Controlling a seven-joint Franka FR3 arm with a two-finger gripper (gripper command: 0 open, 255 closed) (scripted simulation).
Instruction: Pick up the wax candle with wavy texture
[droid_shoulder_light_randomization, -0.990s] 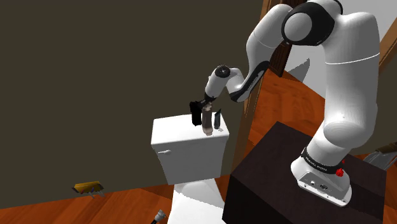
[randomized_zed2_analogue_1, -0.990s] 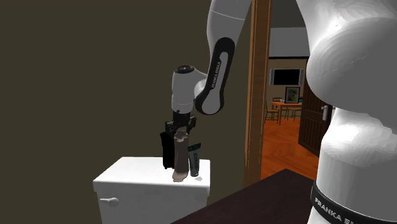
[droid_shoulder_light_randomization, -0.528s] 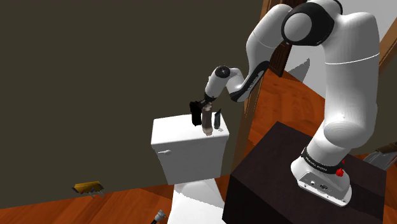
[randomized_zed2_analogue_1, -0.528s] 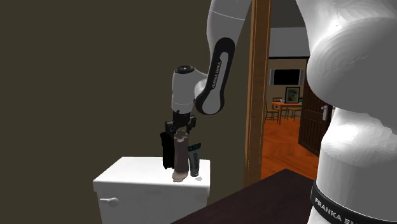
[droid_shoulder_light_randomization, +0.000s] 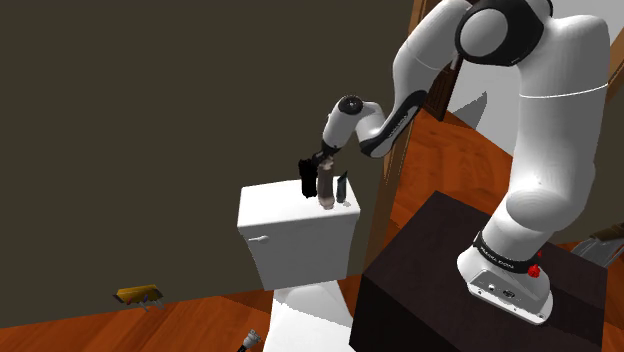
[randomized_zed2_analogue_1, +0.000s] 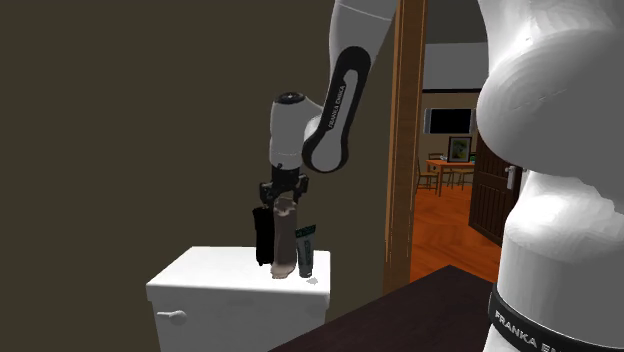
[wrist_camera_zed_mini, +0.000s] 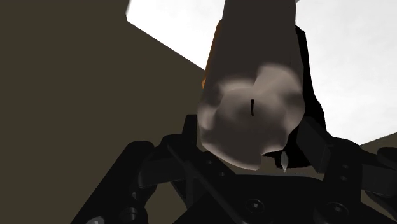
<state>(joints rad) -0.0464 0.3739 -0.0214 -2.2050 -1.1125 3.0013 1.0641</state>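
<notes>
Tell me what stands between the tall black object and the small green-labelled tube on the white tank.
The greyish-brown candle, clasped at its top by the gripper; the second exterior view shows it between them.

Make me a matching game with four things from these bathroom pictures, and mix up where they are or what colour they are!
Things
1. candle
2. toilet tank
3. box
4. small bottle

Clues
a. white
b. clasped between the fingers
c. dark, under the arm's base
d. standing on the tank, beside the candle

Pairs: 1-b, 2-a, 3-c, 4-d
</notes>
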